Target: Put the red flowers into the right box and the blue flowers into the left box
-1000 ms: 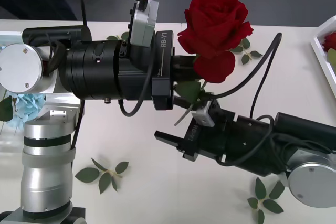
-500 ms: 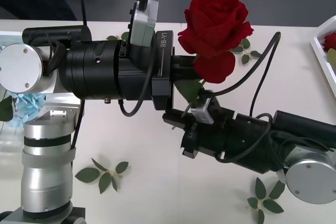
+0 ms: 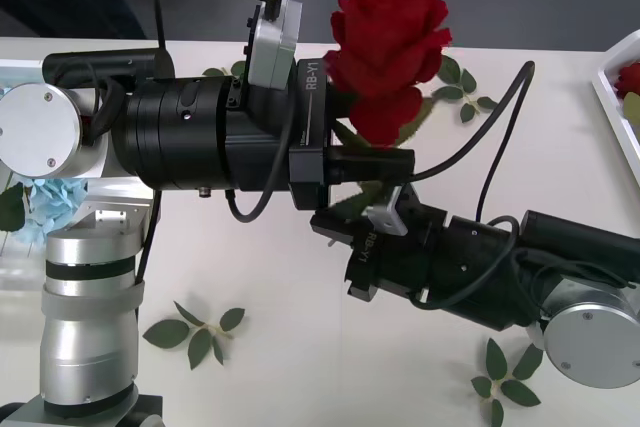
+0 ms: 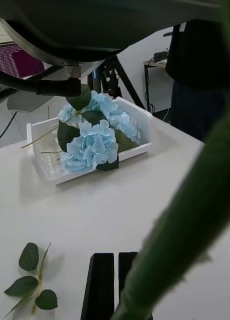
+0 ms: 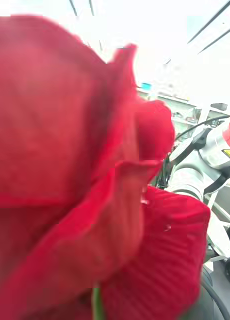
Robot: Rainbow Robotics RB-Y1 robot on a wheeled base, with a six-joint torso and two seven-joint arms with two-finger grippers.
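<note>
Black cylindrical wrists marked RB-Y1, silver joint caps, looping black cables.

Both arms meet above the middle of the worktop. The left arm reaches across level, its black two-finger left tool (image 3: 372, 160) pointing toward the right edge. The right arm angles in from the near right corner, its black two-finger right tool (image 3: 333, 225) tucked just beneath, fingers (image 4: 101, 285) pressed side by side.
</note>
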